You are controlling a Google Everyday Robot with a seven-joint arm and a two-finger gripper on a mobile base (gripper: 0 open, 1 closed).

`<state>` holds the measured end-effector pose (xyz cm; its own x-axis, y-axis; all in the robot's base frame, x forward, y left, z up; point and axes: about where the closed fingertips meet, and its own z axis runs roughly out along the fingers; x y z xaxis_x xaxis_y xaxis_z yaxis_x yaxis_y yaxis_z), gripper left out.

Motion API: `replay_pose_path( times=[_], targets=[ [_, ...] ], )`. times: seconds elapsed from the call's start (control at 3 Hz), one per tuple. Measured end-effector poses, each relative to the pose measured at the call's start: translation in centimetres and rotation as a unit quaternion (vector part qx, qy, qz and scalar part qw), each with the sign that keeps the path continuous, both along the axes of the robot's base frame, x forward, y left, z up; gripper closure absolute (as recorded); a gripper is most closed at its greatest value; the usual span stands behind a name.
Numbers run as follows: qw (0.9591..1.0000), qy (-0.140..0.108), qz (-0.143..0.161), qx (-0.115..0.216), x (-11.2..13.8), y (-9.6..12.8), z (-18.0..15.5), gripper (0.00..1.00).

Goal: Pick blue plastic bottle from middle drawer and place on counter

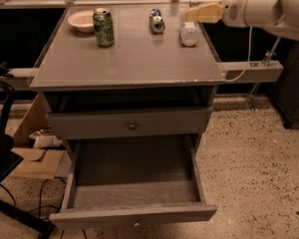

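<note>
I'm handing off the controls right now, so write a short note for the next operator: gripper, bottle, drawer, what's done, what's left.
Gripper: at the counter's back right, just above the bottle; contact can't be judged.
Bottle: upright on the counter, right of the small can.
Drawer: pulled out, bottle not in it.
Done: bottle is on the counter.
Left: confirm release, then probably pull the arm clear.

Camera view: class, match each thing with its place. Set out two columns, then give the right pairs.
1 bottle
2 green can
3 bowl
4 gripper

A back left corner of the counter
B next to the bowl
C just above the bottle
D upright near the counter's right edge

Pairs: 1-D, 2-B, 3-A, 4-C
</note>
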<state>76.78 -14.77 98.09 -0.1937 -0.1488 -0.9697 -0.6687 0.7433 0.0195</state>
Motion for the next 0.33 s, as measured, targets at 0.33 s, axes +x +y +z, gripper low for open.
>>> replay_pose_path(
  times=[0.33],
  targets=[
    [0.9980,-0.020,-0.032,-0.050,-4.41,-3.84,5.05,0.00]
  ],
)
